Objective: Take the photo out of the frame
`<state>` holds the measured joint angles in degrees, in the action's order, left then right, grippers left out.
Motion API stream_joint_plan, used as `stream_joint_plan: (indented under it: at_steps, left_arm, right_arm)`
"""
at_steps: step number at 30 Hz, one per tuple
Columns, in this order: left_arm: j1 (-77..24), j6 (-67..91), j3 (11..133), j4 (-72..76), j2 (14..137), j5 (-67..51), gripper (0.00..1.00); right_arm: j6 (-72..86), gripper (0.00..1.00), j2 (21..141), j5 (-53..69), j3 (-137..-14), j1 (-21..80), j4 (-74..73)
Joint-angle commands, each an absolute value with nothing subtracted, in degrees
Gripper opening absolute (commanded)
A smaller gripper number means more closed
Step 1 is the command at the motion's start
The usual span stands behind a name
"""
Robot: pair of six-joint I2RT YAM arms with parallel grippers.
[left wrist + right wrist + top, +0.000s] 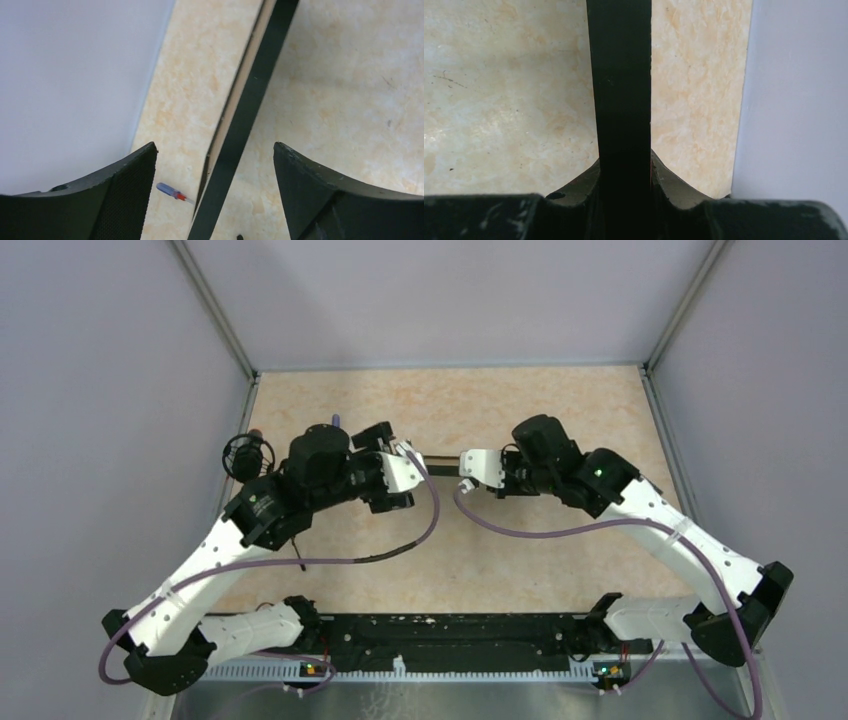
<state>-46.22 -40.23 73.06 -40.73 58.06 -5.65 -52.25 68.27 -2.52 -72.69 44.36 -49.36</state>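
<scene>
The frame [442, 455] stands on edge above the table, seen from above as a thin dark line between my two grippers. My right gripper [466, 462] is shut on its black border [620, 90], fingers pressed on both sides [624, 162]. My left gripper [412, 458] is open and straddles the frame's other end. In the left wrist view the black border [250, 110] runs between the fingers [214, 147] with a gap on each side, and a brown strip of the back shows beside it. The photo is hidden.
A small blue and red screwdriver [172, 192] lies on the table toward the back wall. A black cable [390, 552] curls on the tabletop [520, 540] near the left arm. A round black object [247, 453] sits at the left edge. Grey walls enclose three sides.
</scene>
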Motion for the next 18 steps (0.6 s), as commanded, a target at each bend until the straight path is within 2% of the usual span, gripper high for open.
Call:
stream_joint_plan:
  at_steps: [1, 4, 9, 14, 18]
  left_arm:
    - [-45.69, -34.38, 81.87, -39.97, 57.19, -5.86, 0.92]
    - [-45.68, -32.66, 86.50, -40.32, 58.01, -2.31, 0.96]
    - [-45.60, -30.35, 85.94, -38.29, 57.28, 1.85, 0.99]
    - [-45.60, -30.62, 82.75, -36.81, 56.30, 1.27, 0.99]
    - [-45.54, -30.76, 80.36, -37.76, 56.35, 0.59, 0.99]
  right_arm:
    - [-39.92, 0.00, 69.71, 1.87, -78.97, 42.60, -54.80]
    - [-37.39, 0.00, 72.11, 5.38, -83.74, 40.04, -57.45]
    - [-32.74, 0.00, 77.89, 14.17, -94.40, 33.53, -62.50]
    - [-28.02, 0.00, 87.23, 28.35, -105.77, 22.54, -68.50]
    - [-22.60, 0.00, 92.77, 40.30, -109.58, 14.05, -69.41]
